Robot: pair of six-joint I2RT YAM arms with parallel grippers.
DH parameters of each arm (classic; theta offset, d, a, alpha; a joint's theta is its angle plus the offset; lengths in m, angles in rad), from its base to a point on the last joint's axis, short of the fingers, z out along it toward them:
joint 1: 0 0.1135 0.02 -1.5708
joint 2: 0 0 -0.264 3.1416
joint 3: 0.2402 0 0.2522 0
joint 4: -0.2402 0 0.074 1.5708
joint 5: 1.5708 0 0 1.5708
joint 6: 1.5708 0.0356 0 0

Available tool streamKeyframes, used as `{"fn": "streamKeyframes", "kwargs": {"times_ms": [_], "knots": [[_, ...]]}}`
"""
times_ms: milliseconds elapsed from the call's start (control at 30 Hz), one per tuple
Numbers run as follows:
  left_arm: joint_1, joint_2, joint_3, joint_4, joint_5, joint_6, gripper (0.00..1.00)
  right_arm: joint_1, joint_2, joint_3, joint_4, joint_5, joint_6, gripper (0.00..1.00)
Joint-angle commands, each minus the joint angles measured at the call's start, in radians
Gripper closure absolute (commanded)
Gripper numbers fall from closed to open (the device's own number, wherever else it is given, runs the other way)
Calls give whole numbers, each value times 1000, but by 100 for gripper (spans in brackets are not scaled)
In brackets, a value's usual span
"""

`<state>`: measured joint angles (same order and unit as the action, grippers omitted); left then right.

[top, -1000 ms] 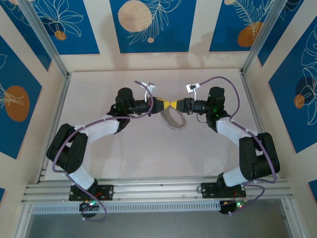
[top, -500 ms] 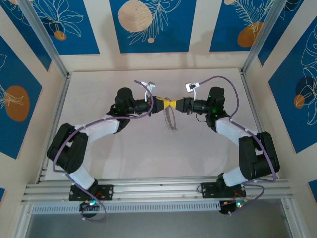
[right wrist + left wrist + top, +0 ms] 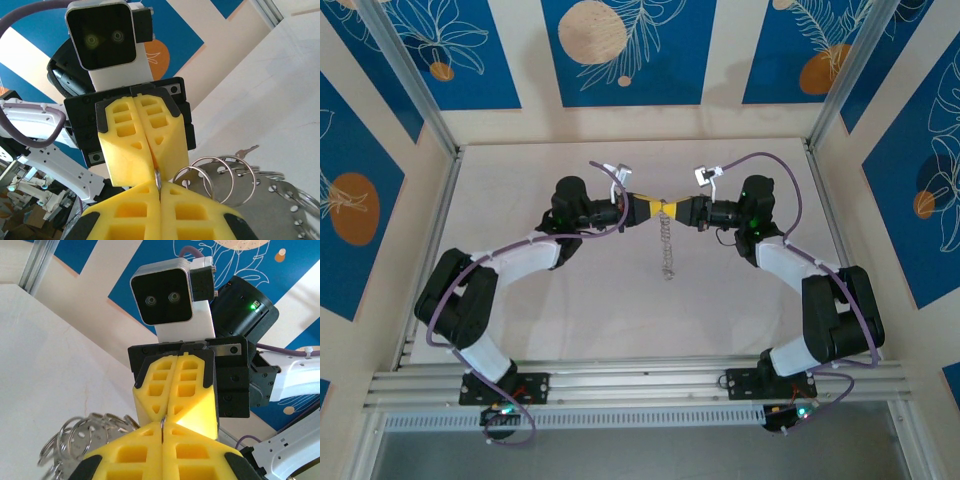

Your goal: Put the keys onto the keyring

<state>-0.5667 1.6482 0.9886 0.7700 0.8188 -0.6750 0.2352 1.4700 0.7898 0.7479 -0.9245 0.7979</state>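
- Top external view: you have the two arms reaching in from either side, so that the left pincer [image 3: 657,208] and the right pincer [image 3: 673,210] meet tip to tip above the far middle of the counter [image 3: 570,310].
- The keyring [image 3: 666,245] hangs from that meeting point. It drops straight toward the near side and reads as a thin, chain-like line, seen edge-on.
- From above you cannot tell whether its lower end touches the counter.
- Left wrist view: your left pincer [image 3: 162,435] has its yellow fingers pressed together with no gap. A thin sliver of metal sits in the seam at the tips.
- The right pincer [image 3: 169,410] faces it head-on, its fingers also closed flat against each other.
- A cluster of small wire rings of the keyring [image 3: 82,435] fans out to the left of the tips.
- Right wrist view: your right pincer [image 3: 160,194] is fully closed on the same bit of metal. The left pincer [image 3: 152,165] above it clamps that bit from the other side.
- The keyring [image 3: 235,175] spreads to the right of the tips, showing several silvery rings and a grey band with small holes.
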Motion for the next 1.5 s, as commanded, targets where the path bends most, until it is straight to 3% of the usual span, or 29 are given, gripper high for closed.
{"fn": "streamKeyframes", "kwargs": {"times_ms": [0,100,200,300,567,800,1000,1233,1467], "knots": [[-17,8,17,26,41,-2,100,12,-11,12,26,7,2,100],[-16,-2,15,28,26,-9,100,9,-24,3,12,25,-11,100],[-9,-24,6,33,10,-18,77,3,-45,-4,-11,39,-26,100],[0,-50,-11,37,-9,-24,62,-3,-61,-9,-24,44,-32,100],[15,-79,-39,37,-12,-40,49,-3,-86,-5,-49,37,-43,100],[16,-49,-33,82,3,-79,50,10,-91,5,-55,25,-43,100],[15,-27,-19,120,31,-112,67,25,-92,17,-73,26,-55,100],[15,-22,-33,130,39,-120,68,32,-88,23,-75,34,-61,100],[15,-26,-57,151,54,-127,81,33,-81,23,-76,48,-60,100]]}}
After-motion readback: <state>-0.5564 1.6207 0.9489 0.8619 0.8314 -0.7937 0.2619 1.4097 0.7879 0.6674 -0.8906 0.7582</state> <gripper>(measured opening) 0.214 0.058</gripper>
